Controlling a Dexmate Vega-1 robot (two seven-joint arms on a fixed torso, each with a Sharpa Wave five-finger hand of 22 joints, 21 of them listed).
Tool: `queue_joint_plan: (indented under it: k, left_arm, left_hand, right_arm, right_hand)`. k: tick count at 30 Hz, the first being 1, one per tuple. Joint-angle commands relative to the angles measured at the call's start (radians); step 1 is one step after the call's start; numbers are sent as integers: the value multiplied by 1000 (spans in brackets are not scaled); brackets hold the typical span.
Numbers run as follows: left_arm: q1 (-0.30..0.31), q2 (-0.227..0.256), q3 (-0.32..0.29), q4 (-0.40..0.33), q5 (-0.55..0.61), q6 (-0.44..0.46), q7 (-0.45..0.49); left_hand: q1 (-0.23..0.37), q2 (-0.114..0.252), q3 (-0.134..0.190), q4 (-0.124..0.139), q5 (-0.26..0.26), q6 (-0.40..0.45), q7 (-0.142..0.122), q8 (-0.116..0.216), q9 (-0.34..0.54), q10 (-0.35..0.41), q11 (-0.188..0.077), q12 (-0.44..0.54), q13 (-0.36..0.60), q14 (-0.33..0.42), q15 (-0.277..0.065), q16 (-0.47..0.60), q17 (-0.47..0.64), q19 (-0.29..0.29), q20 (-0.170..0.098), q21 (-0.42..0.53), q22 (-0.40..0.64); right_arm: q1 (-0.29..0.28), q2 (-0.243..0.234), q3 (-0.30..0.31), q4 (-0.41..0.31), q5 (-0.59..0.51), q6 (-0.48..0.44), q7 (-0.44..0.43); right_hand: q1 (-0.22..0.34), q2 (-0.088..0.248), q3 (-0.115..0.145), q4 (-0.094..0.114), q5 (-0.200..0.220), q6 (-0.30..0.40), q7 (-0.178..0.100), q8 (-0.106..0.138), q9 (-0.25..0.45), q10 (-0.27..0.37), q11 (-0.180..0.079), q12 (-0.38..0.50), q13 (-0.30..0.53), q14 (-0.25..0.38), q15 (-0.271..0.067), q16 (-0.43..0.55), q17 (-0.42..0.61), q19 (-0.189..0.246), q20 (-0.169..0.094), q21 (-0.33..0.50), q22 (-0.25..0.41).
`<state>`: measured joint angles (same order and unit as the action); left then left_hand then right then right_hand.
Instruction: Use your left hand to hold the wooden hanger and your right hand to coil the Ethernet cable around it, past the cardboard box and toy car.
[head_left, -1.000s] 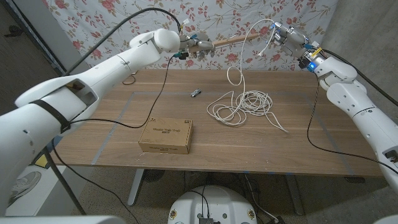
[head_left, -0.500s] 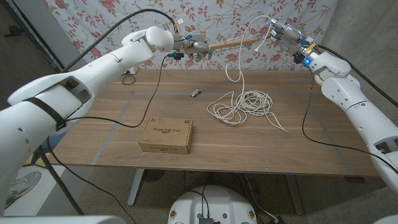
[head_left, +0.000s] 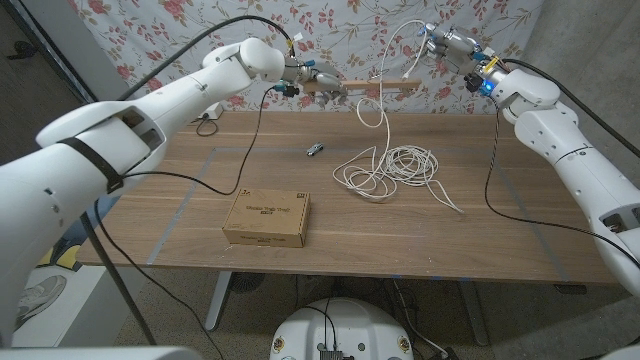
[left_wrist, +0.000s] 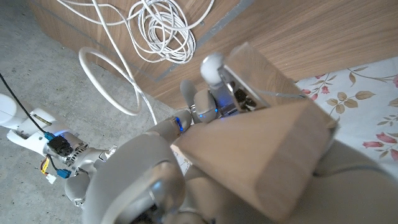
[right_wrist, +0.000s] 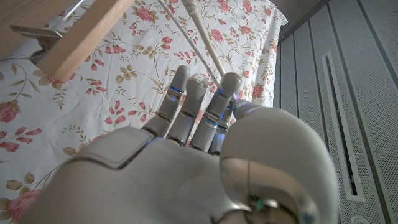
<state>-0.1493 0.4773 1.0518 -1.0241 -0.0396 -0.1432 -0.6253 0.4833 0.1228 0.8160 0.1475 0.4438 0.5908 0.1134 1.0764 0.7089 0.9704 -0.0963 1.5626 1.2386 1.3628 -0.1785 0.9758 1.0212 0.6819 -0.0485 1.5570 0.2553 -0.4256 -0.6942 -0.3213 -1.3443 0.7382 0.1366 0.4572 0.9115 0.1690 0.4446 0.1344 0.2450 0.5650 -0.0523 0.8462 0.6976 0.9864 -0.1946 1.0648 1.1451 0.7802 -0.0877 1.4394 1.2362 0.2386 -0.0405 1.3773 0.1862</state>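
- The left robot hand (head_left: 312, 80) is raised over the far edge of the worktop (head_left: 480, 250), fingers clamped on one end of the wooden hanger (head_left: 375, 86).
- The wooden hanger's long axis runs roughly level, across the scene, with its free end pointing toward the right robot hand (head_left: 437, 42).
- The right robot hand is up in the air just past that free end and a little higher. It pinches the Ethernet cable (head_left: 385, 168) between its fingers; the wrist view shows the white line running up from its fingertips.
- From that pinch the Ethernet cable arcs over and drops across the hanger near its free end, hangs in a small loop under the wood, then falls to a loose heap on the worktop right of centre.
- So the right robot hand is the nearer one to the free end, and the cable lies between it and the hanger. I'd judge the next wrap needs that hand to circle around the bar's axis.
- The cardboard box (head_left: 266, 219) sits toward the near edge and the toy car (head_left: 314, 151) farther back. Both are well apart from the hanger and left of the cable heap.
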Motion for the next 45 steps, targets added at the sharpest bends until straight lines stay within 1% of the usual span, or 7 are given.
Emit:
queue_joint_plan:
  k: [1,11,16,26,35,40,45]
  left_arm:
    - [-18,-3,27,-4,-24,-1,-82]
    - [-12,29,32,-83,-46,35,-108]
    - [-5,38,24,-90,-80,37,-126]
    - [10,55,-2,-105,-162,16,-161]
    - [43,85,-51,-130,-263,-14,-166]
    - [54,66,-79,-85,-331,-56,-191]
    - [64,48,-101,-49,-370,-79,-193]
  left_hand:
    - [-4,5,4,5,1,1,9,5,4,-3,0,7,1,-1,2,-2,-5,-2,5,-2,2]
    - [-4,4,3,5,1,2,7,5,1,-4,-1,7,1,-2,1,6,8,-3,3,-2,2]
    - [-4,5,3,6,1,1,7,7,2,-4,-3,7,1,-3,3,11,17,-2,3,-2,1]
    - [-5,7,2,6,0,0,8,9,2,-4,-3,7,2,-6,-1,14,24,-2,2,-1,2]
    - [-5,9,0,7,-1,-2,9,11,4,-7,-3,7,2,-6,-4,24,42,-1,2,-1,1]
    - [-5,10,0,7,-1,-1,8,11,1,-7,-2,7,2,-7,-3,23,41,0,1,-1,2]
    - [-5,11,-1,7,-2,-1,8,11,-1,-6,-1,7,2,-10,-1,23,44,-2,1,0,2]
  right_arm:
    - [57,-16,-10,20,-63,-56,-69]
    - [138,-4,-35,104,-118,-109,-107]
    - [172,-7,-47,137,-156,-151,-147]
    - [232,4,-86,237,-223,-223,-183]
    - [261,37,-116,369,-255,-206,-139]
    - [287,71,-137,467,-271,-181,-100]
    - [295,96,-149,534,-278,-158,-65]
  right_hand:
    - [-4,4,17,-9,10,7,-1,6,4,0,-5,-1,5,-5,-123,12,1,-1,-19,0,0]
    - [-8,4,19,-9,13,6,-1,7,5,-5,-6,-5,6,-16,-123,20,1,-8,-22,-3,0]
    - [-9,4,19,-9,13,4,1,8,7,-6,-8,-6,6,-19,-122,20,1,-10,-22,-4,0]
    - [-12,4,19,-7,14,3,-4,9,10,-9,-8,-13,-3,-28,-122,20,1,-20,-23,-8,0]
    - [-14,5,19,-5,15,1,-1,14,18,-6,-9,-17,-10,-36,-122,19,0,-25,-21,-10,0]
    - [-15,6,20,-5,16,0,1,13,19,-5,-9,-18,-11,-39,-122,19,0,-26,-19,-10,0]
    - [-15,8,21,-6,16,1,4,12,16,-3,-9,-19,-13,-40,-123,19,0,-28,-16,-10,0]
